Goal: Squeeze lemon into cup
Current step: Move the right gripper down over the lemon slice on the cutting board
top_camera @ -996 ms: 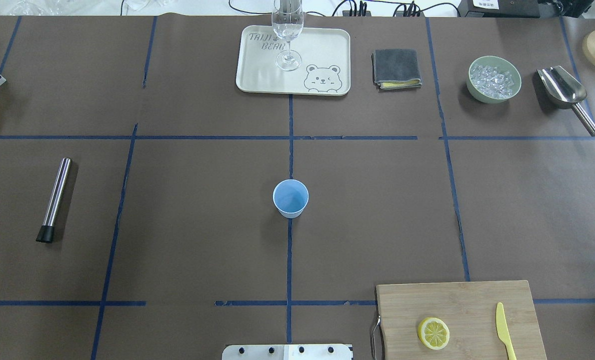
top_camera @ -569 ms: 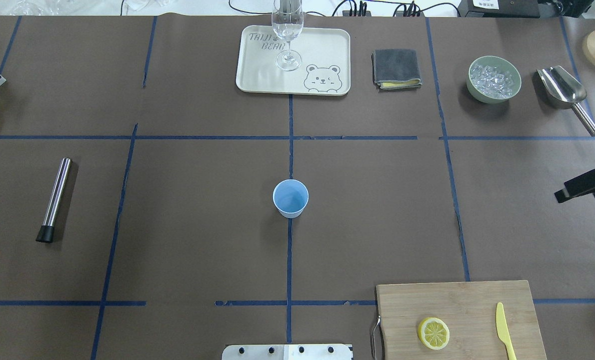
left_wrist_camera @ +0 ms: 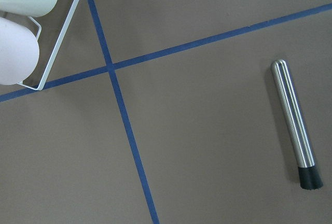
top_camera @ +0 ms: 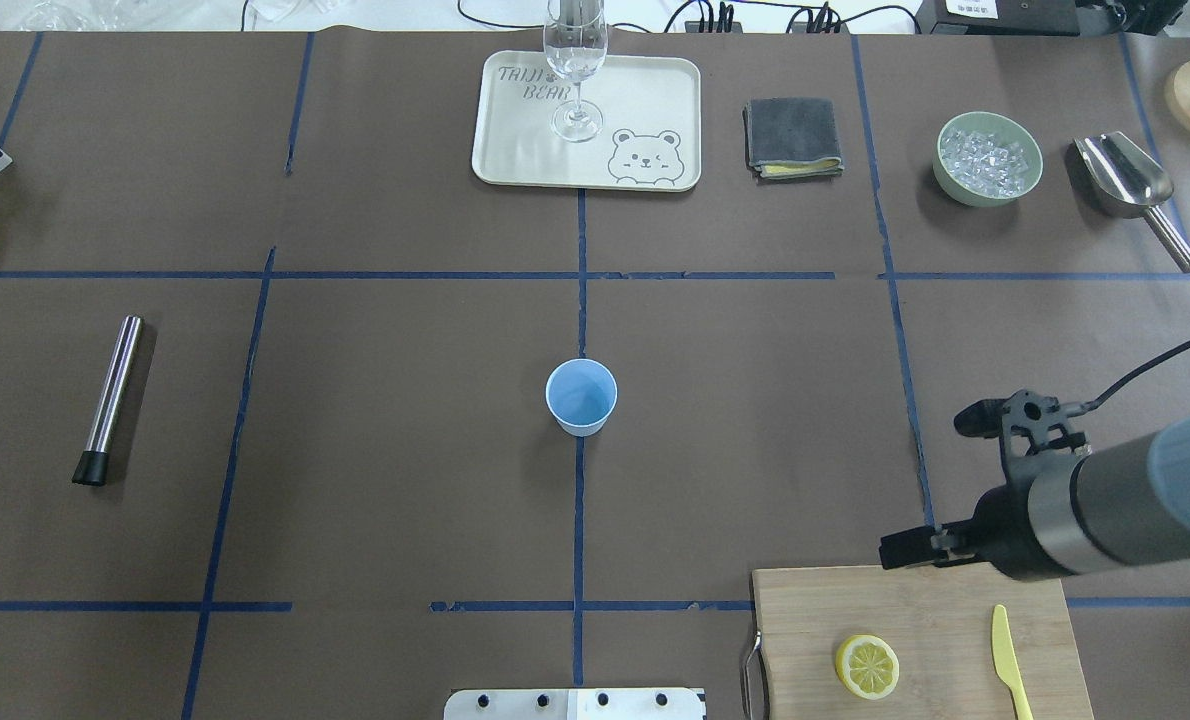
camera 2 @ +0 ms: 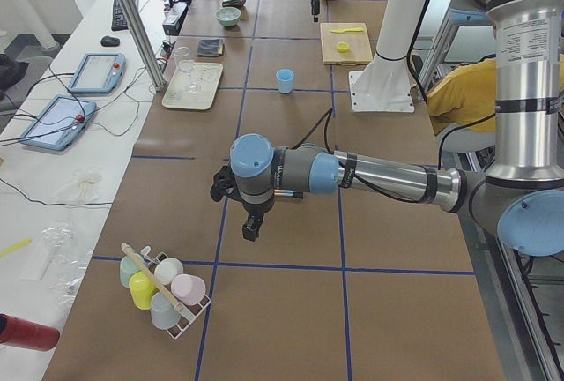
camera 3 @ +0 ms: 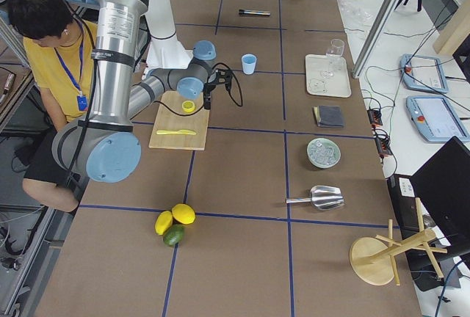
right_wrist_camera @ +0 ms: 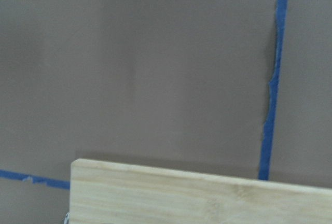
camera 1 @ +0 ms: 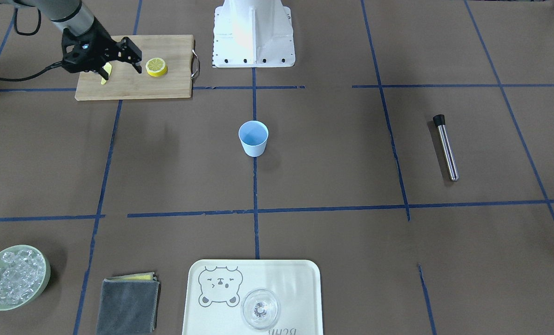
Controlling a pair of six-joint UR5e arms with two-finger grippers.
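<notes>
The lemon (top_camera: pixel 867 667) is a round yellow slice, cut face up, lying on a wooden cutting board (top_camera: pixel 915 600) at the near right; it also shows in the front view (camera 1: pixel 156 66). At the table's middle stands the light-blue cup (top_camera: pixel 581 396), upright and empty (camera 1: pixel 253 137). My right gripper (top_camera: pixel 923 487) hovers open over the board's far edge, beyond the lemon and to its right, holding nothing (camera 1: pixel 121 63). The left gripper (camera 2: pixel 251 222) shows only in the exterior left view, above the table near a cup rack; whether it is open or shut I cannot tell.
A yellow knife (top_camera: pixel 1007 665) lies on the board's right side. At the back are a tray (top_camera: pixel 515 150) with a clear glass (top_camera: pixel 575 60), a grey cloth (top_camera: pixel 793 137), a bowl of ice (top_camera: pixel 988 158) and a metal scoop (top_camera: pixel 1130 185). A steel tube (top_camera: pixel 110 398) lies left.
The right arm was out of view, came in at the right edge, and has moved in to hover over the cutting board's far edge. Lemon and cup have not moved.
</notes>
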